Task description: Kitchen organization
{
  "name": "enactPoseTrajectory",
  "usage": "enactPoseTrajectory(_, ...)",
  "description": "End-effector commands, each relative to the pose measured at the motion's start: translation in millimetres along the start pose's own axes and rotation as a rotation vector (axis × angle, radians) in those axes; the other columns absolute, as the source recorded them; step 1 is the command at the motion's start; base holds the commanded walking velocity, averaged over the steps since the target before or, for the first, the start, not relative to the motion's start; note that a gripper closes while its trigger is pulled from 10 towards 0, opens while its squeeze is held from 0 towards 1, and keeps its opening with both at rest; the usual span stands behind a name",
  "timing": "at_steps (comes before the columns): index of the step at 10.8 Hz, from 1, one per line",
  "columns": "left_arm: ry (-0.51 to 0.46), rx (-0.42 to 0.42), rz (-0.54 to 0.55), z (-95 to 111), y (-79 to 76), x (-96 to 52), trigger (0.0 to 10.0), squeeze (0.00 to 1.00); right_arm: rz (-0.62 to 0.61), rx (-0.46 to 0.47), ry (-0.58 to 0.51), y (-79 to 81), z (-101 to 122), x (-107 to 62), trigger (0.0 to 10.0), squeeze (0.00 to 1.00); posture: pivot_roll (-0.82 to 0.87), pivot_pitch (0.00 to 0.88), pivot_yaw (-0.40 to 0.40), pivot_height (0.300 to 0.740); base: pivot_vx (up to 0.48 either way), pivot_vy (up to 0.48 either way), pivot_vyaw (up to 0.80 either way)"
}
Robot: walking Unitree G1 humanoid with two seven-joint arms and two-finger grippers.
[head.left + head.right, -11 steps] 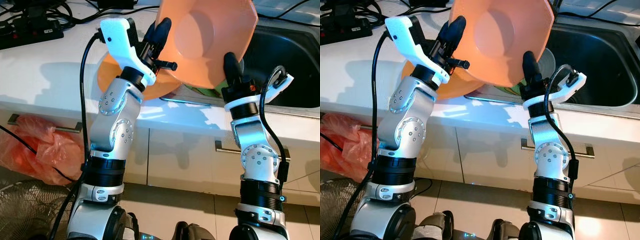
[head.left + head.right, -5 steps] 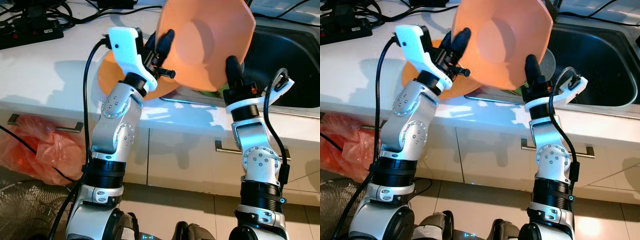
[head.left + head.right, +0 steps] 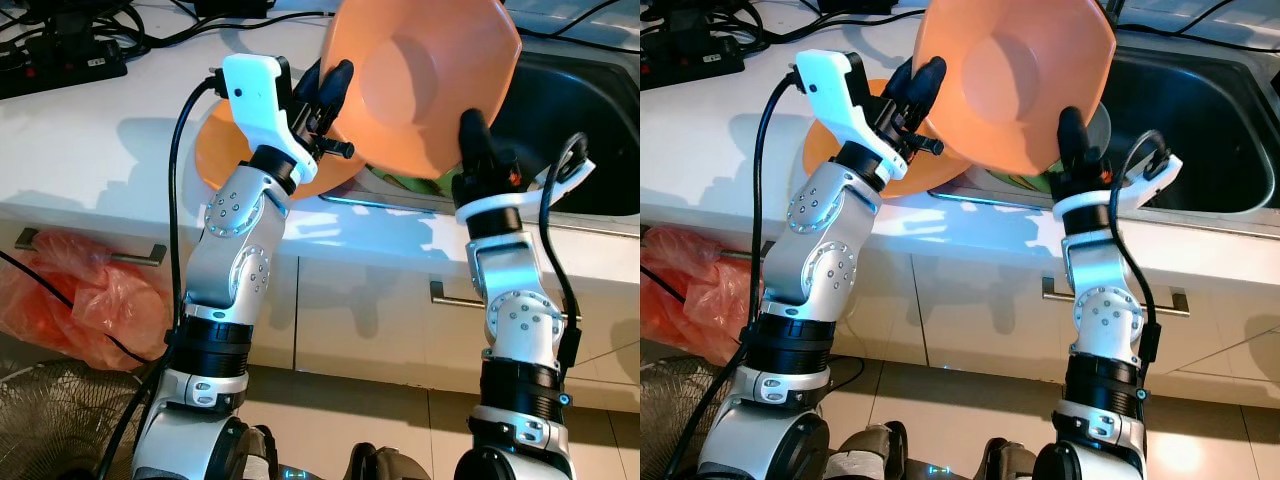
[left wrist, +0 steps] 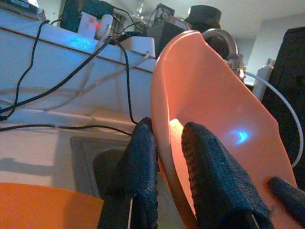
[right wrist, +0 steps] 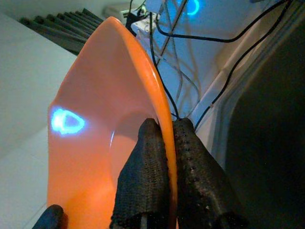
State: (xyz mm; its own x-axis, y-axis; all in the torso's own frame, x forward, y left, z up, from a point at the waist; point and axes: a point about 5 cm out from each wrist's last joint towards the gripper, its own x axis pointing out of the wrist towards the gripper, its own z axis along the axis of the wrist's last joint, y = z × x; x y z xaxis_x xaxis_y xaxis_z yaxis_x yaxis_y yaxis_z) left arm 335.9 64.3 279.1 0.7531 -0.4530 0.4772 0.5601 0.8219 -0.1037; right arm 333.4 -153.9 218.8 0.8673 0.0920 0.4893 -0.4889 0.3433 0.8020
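Observation:
I hold a large orange bowl (image 3: 425,85) up on edge above the counter's front, its inside facing me. My left gripper (image 3: 333,85) is shut on its left rim, with one finger (image 4: 140,162) outside and one inside the wall. On the opposite rim my right gripper (image 3: 472,135) is shut as well, its fingers (image 5: 147,157) pinching the thin edge. A second orange plate or bowl (image 3: 225,140) lies flat on the white counter (image 3: 90,150) behind my left arm. Something green (image 3: 405,182) peeks out under the held bowl.
A steel sink (image 3: 580,130) lies to the right, its faucet (image 4: 224,36) rising behind the bowl. Black cables and a power strip (image 3: 60,60) lie at the counter's back left. Below are cabinet drawers with handles (image 3: 445,295), an orange plastic bag (image 3: 75,290) and a fan (image 3: 50,420).
The bowl, held in both grippers, has shifted a little to the right, toward the sink. My left arm has swung rightward with it.

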Motion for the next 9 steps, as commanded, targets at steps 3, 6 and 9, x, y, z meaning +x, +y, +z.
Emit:
enactPoseTrajectory(3, 0.008, 0.004, 0.003, -3.0, -2.8, 0.2, 10.0, 0.00, -0.036, 0.010, -0.153, -0.7, 26.1, 5.9, 0.0, 0.00, 0.11, 0.158, -0.034, 0.740, 0.000, 0.000, 0.00)
enactPoseTrajectory(6, -0.002, -0.007, 0.006, -1.6, -1.7, 0.0, 10.0, 1.00, -0.056, 0.003, -0.166, -3.6, 28.1, 5.9, 0.0, 0.00, 0.11, 0.156, -0.033, 0.740, 0.000, 0.000, 0.00)
enactPoseTrajectory(9, -0.004, -0.003, 0.026, -0.8, 0.9, 0.2, 10.0, 1.00, -0.067, 0.001, -0.179, -5.8, 30.5, 6.2, 0.0, 0.00, 0.11, 0.160, -0.034, 0.740, 0.000, 0.000, 0.00)
